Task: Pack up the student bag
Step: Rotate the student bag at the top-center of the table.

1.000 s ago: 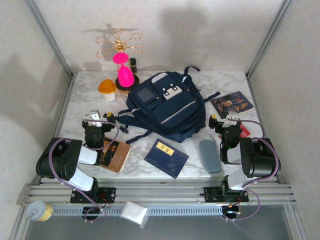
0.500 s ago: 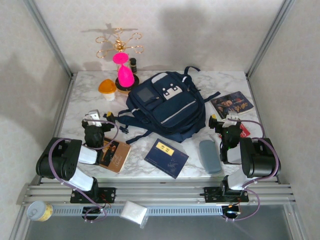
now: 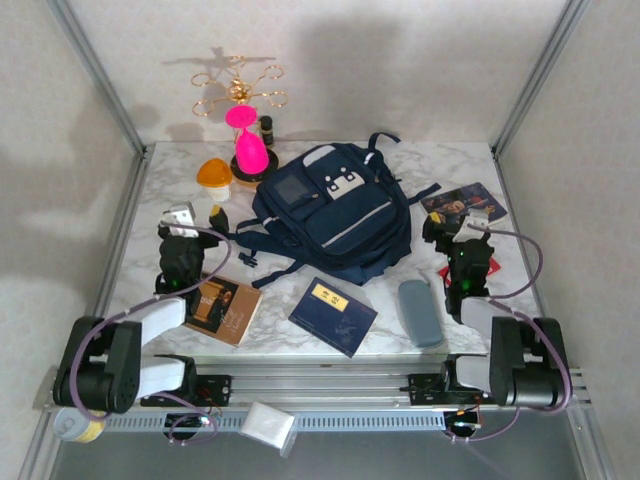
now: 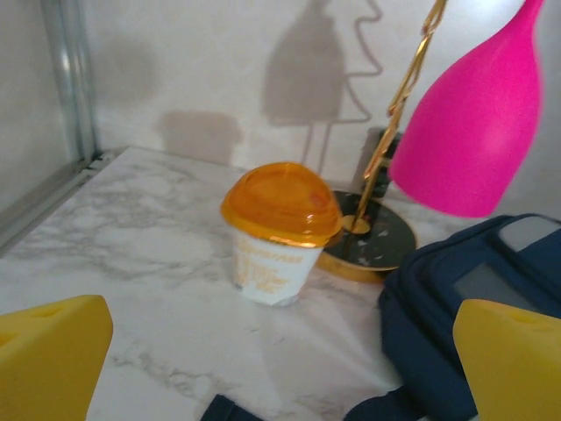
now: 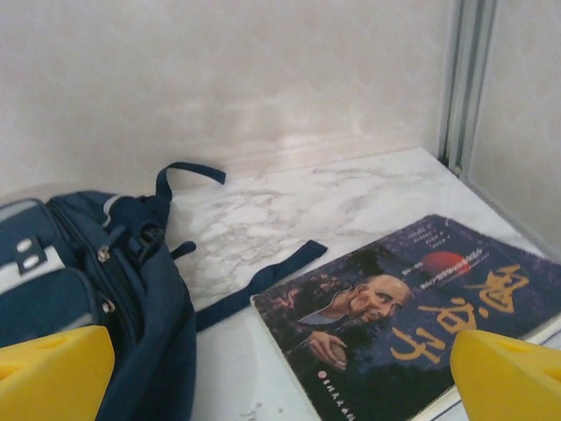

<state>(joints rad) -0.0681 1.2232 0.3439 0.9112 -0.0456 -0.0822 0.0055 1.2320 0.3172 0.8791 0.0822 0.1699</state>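
navy bag (image 3: 335,215) with pale stripe; grey-veined white marble desk (image 3: 450,165); orange-lidded cup (image 4: 279,228); dark book (image 5: 412,324) with gold letters.

Bright, even light falls from above and in front. In the top view the gold stand (image 3: 238,95) throws a faint shadow up the back wall (image 3: 420,60), which also carries broad soft grey patches. In the left wrist view the cup (image 4: 280,230) is fairly sharp and the yellow fingers (image 4: 48,364) are blurred. In the right wrist view the marble (image 5: 289,206) has a pale sheen near the wall, and the book (image 5: 412,316) looks slightly soft.
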